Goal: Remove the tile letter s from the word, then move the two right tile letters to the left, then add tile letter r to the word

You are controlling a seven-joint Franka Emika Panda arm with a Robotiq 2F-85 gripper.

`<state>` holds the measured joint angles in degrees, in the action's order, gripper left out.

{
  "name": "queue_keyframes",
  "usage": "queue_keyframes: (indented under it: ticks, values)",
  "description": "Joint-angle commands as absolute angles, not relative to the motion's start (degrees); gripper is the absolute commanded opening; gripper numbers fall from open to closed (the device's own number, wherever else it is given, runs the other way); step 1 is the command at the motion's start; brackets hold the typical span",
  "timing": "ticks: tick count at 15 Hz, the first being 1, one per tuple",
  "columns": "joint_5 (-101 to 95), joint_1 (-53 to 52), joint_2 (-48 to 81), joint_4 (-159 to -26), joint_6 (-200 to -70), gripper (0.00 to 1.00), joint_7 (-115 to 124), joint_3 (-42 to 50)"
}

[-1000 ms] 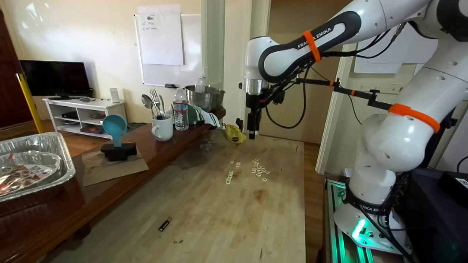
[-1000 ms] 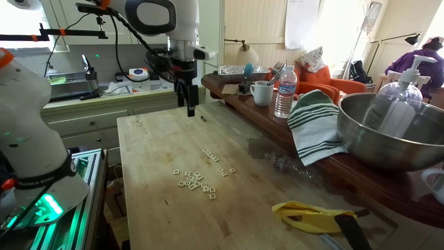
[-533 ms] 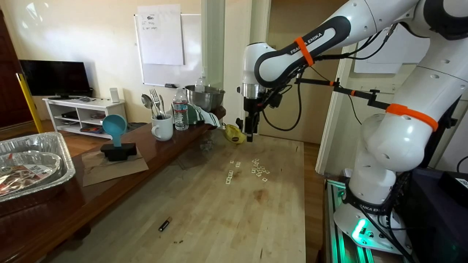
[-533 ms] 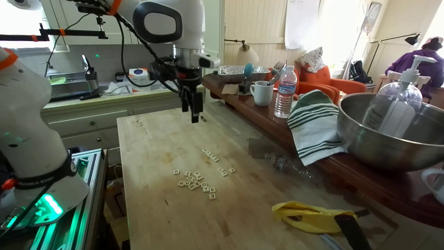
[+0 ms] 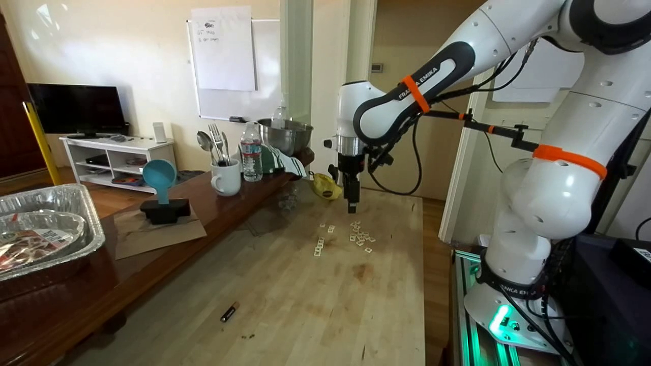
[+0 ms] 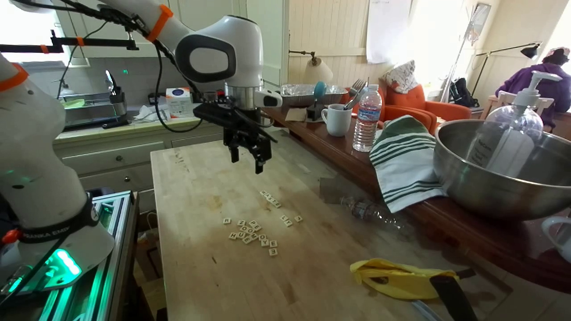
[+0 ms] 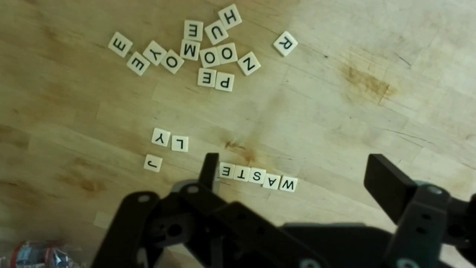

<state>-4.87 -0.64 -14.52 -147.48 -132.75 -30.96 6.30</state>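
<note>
While wrist view reads WASTE tiles & far R tile, battery shows in an exterior view only; gripper spread wide abv. table.

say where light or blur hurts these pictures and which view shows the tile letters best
Wrist view: black letters on the small square cream tiles read clearest, but the clear plastic bottle in the corner looks soft; in an exterior view, the upper-left window is blown out white; in both exterior views, the robot's elongated green base light glares.
</note>
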Motion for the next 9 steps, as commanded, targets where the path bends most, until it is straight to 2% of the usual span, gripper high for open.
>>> queue_keyframes:
  ticks: [1, 5, 6, 7, 9]
  values:
    - [-0.4, -1.2, -8.7, -147.7, -141.6, 1.0, -39.4, 8.9]
    - [4.4, -0.4, -2.1, -145.9, -145.7, 1.0, -39.2, 8.0]
    - [4.9, -0.2, -0.5, -145.4, -146.2, 0.75, -38.5, 7.5]
    - [5.9, -0.1, 0.9, -144.7, -146.3, 0.74, -38.4, 7.1]
    - [7.0, 0.3, 2.9, -143.5, -146.2, 0.58, -37.8, 6.1]
